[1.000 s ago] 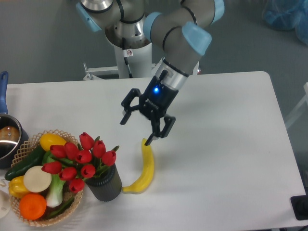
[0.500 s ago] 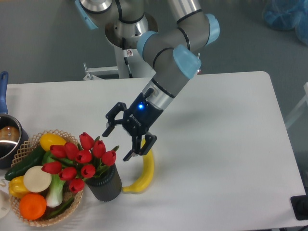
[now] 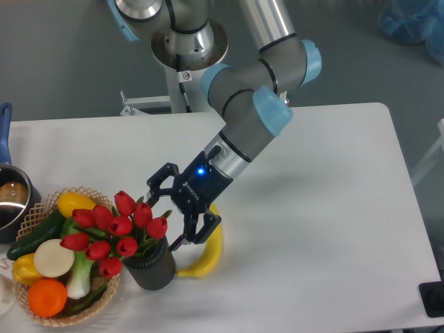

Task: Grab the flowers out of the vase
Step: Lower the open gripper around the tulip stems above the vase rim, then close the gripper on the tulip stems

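The flowers (image 3: pixel 114 229), a bunch of red tulip buds with green stems, stand in the vase (image 3: pixel 151 265), a short dark cylinder near the table's front left. My gripper (image 3: pixel 164 220) is open, its black fingers spread just right of the buds. One finger (image 3: pixel 155 192) lies above and behind the bunch, the other finger (image 3: pixel 182 240) sits low beside the vase rim. Nothing is held between them.
A yellow banana (image 3: pixel 205 252) lies right of the vase, partly under the gripper. A wicker basket (image 3: pixel 89 311) with vegetables and an orange touches the vase on the left. A dark pot (image 3: pixel 10 201) stands at the left edge.
The gripper has moved forward and to the left, from above the banana's tip to right beside the tulips. It stays open. Flowers and vase have not moved.
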You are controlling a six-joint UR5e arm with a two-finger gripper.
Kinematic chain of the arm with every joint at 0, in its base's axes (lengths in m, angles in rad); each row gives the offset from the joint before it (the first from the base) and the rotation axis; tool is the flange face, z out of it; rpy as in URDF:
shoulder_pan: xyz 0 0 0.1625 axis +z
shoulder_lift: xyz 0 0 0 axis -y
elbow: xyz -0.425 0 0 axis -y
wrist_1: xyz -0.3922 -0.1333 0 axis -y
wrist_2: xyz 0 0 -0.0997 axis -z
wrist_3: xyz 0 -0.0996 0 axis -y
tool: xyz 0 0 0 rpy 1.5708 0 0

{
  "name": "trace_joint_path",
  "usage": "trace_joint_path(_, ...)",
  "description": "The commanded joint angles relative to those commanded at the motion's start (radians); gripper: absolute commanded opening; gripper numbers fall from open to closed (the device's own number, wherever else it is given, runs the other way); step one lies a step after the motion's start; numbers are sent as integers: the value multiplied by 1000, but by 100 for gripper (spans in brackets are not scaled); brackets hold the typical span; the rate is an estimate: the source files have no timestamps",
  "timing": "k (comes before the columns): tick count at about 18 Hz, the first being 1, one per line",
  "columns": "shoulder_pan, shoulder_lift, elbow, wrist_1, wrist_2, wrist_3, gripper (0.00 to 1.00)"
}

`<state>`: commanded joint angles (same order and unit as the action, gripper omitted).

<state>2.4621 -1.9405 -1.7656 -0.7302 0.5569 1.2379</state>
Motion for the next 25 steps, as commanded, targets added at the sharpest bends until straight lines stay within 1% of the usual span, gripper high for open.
trace_joint_path(10,-28,-17,3,0,0,0,100)
trace_joint_path(12,-29,-17,2,0,-15,0,100)
trace_joint_path(16,-29,-26,3,0,-90,2,100)
trace_joint_path(22,-31,-28,3,0,-92,5,100)
trace_joint_path(23,-31,-28,3,0,-92,5,99)
trace_joint_path(25,-31,-26,3,0,-92,3,89)
